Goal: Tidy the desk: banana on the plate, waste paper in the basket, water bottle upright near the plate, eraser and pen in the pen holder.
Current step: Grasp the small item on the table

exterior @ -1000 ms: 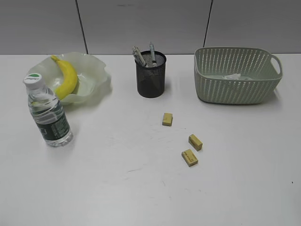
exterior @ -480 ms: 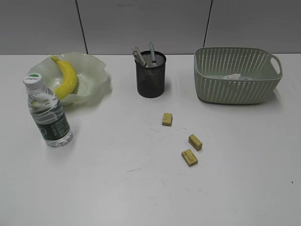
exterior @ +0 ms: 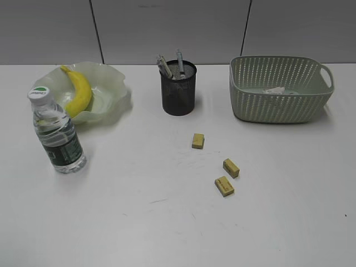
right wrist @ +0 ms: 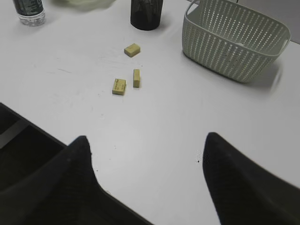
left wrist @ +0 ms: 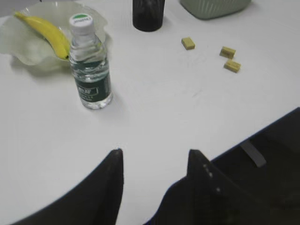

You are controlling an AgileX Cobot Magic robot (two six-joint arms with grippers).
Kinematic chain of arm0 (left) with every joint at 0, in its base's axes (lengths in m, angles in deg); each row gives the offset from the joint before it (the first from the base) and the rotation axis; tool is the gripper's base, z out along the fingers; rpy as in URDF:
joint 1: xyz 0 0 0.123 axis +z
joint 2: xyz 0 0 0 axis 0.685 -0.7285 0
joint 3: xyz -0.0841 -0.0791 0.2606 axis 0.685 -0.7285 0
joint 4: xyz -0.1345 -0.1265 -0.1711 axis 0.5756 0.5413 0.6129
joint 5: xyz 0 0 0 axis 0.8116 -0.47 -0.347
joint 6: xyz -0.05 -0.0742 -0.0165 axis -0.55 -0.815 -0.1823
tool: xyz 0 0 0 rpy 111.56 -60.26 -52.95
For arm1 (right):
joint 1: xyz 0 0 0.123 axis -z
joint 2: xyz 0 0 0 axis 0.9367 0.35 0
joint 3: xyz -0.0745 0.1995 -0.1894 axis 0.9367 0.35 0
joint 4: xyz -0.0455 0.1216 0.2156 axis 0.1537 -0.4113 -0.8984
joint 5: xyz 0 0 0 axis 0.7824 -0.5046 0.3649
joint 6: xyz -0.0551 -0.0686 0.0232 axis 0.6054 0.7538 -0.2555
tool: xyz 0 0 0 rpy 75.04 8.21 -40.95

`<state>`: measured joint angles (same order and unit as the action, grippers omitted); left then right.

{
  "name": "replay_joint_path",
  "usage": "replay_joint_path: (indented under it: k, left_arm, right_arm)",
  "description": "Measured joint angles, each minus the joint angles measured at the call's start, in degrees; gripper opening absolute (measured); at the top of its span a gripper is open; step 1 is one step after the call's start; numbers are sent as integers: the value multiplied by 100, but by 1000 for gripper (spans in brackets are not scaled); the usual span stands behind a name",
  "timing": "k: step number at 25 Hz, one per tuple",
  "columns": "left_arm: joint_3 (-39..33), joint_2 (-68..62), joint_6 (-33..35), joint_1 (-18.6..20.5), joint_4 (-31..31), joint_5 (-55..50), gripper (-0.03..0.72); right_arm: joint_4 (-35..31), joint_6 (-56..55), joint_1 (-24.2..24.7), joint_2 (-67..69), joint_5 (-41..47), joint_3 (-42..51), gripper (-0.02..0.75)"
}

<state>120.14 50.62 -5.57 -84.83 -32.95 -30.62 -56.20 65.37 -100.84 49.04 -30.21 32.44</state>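
Three yellow erasers (exterior: 223, 167) loose on the desk (exterior: 167, 222), near its middle: one nearer the pen holder, two close together toward the front edge.

Largest first: basket (exterior: 281, 89) at the back right corner, waste paper (exterior: 274, 90) lying inside. Plate (exterior: 108, 92) at the back left corner, banana (exterior: 78, 90) resting in it. Water bottle (exterior: 55, 133) upright just in front of the plate, toward the left edge, white cap up. Pen holder (exterior: 178, 88) along the back edge between plate and basket, pens (exterior: 169, 65) sticking out of its top.

Left gripper (left wrist: 154, 161) above the front part of the desk, fingers parted about halfway, pinching nothing. Right gripper (right wrist: 146, 146) likewise over bare desk, fingers spread wide, nothing between.
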Motion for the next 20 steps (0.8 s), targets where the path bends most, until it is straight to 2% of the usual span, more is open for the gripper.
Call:
replay_joint_path:
  k: [4, 10, 14, 20]
  left_arm:
    - [225, -1272, 0, 0, 339, 656, 335]
    - [748, -3422, 0, 0, 765, 2173, 335]
    - [1323, -4950, 0, 0, 808, 2783, 335]
    - [2624, -6810, 0, 0, 826, 2915, 335]
  right_arm:
    - [-54, 27, 0, 0, 0, 0, 582]
    - [-62, 36, 0, 0, 0, 0, 582]
    - [-69, 36, 0, 0, 7, 7, 582]
    - [-71, 43, 0, 0, 7, 7, 582]
